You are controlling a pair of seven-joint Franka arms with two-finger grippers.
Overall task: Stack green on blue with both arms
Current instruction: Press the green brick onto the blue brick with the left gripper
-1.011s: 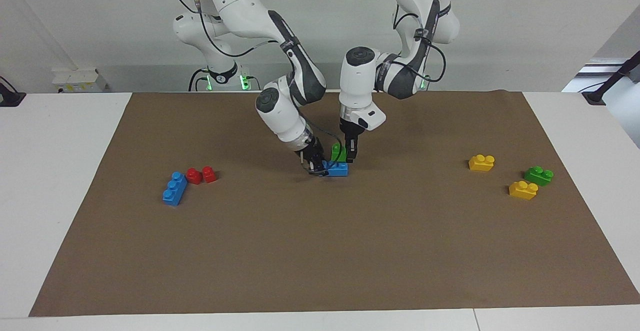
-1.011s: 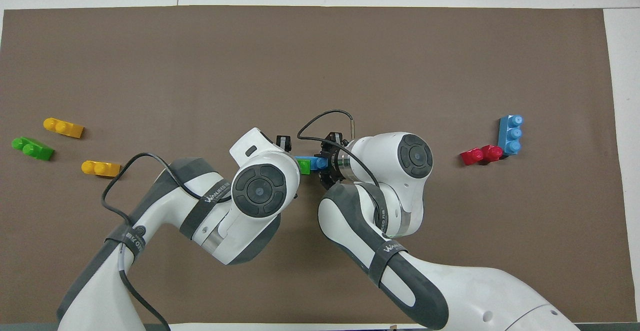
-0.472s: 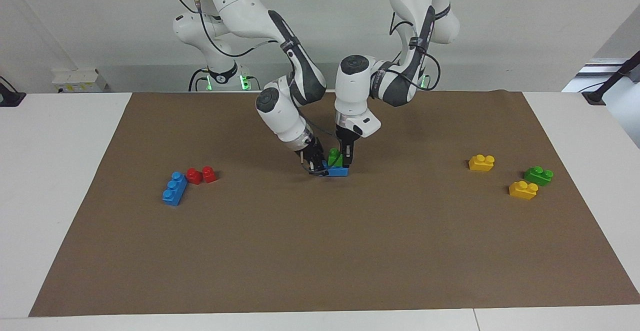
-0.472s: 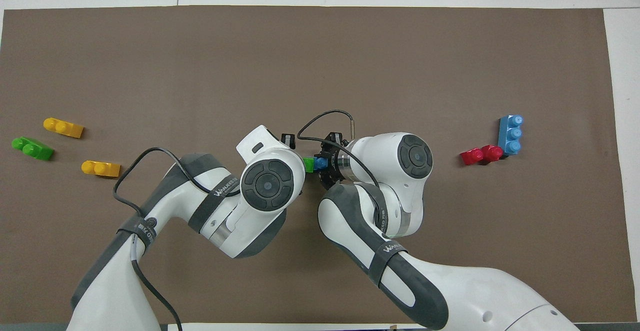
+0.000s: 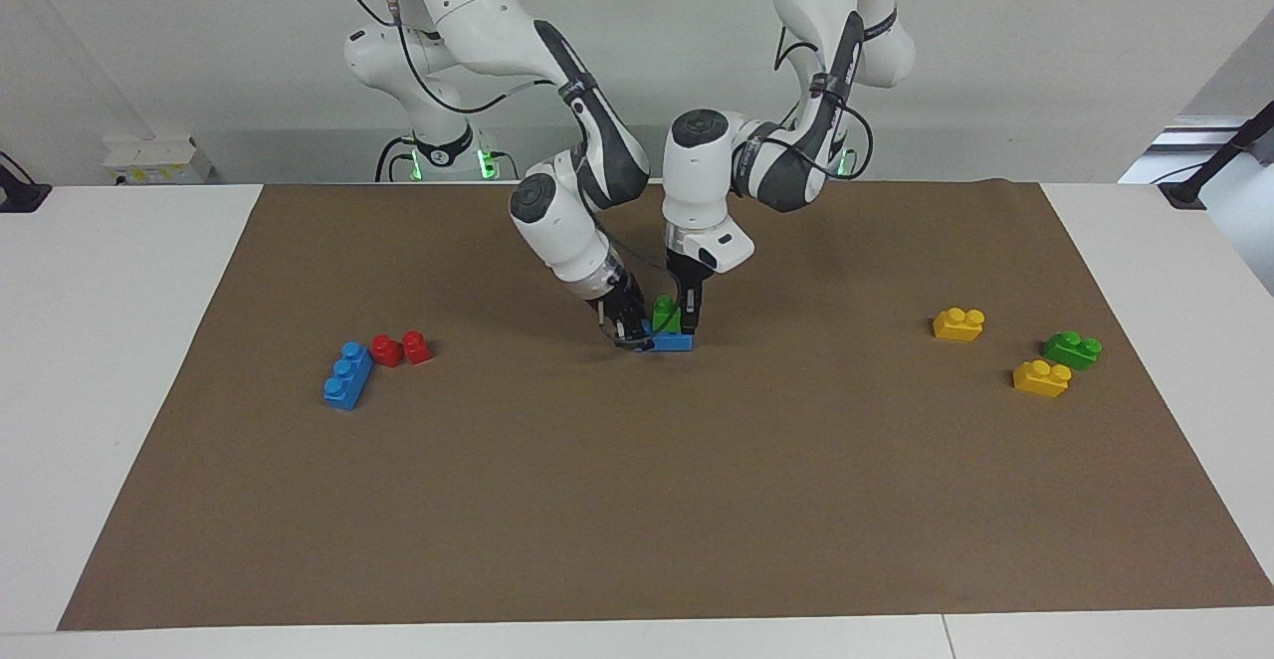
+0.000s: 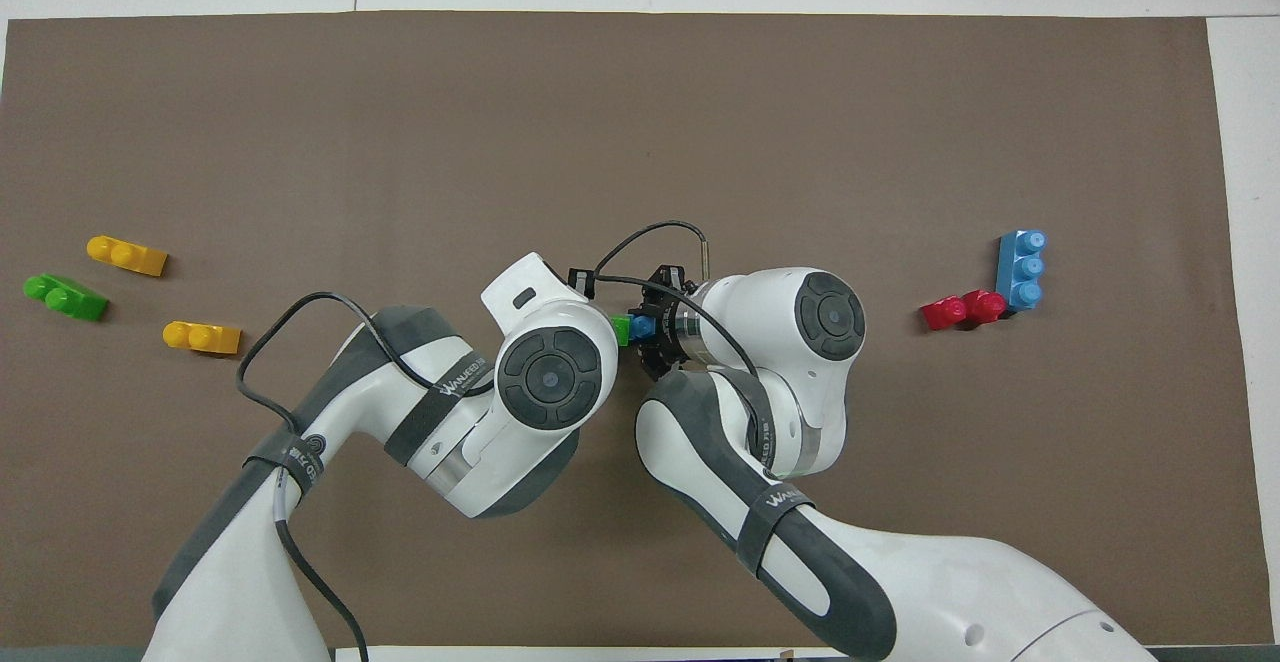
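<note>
A blue brick point(image 5: 675, 341) lies on the brown mat point(image 5: 637, 500) near the middle of the table. My right gripper point(image 5: 629, 330) is tilted low over the mat and shut on the end of this brick toward the right arm. A green brick point(image 5: 665, 316) sits on top of the blue brick, and my left gripper point(image 5: 683, 319) points straight down, shut on it. In the overhead view only a sliver of the green brick point(image 6: 620, 329) and one blue stud point(image 6: 641, 323) show between the two hands. Both grippers' tips are hidden there.
A second blue brick point(image 5: 347, 374) and two red bricks point(image 5: 401, 348) lie toward the right arm's end. Two yellow bricks point(image 5: 958, 324) point(image 5: 1041, 378) and a second green brick point(image 5: 1072, 348) lie toward the left arm's end.
My left gripper has carried the green brick down and toward the right gripper, onto the blue brick. The right gripper has kept its hold on the blue brick without moving.
</note>
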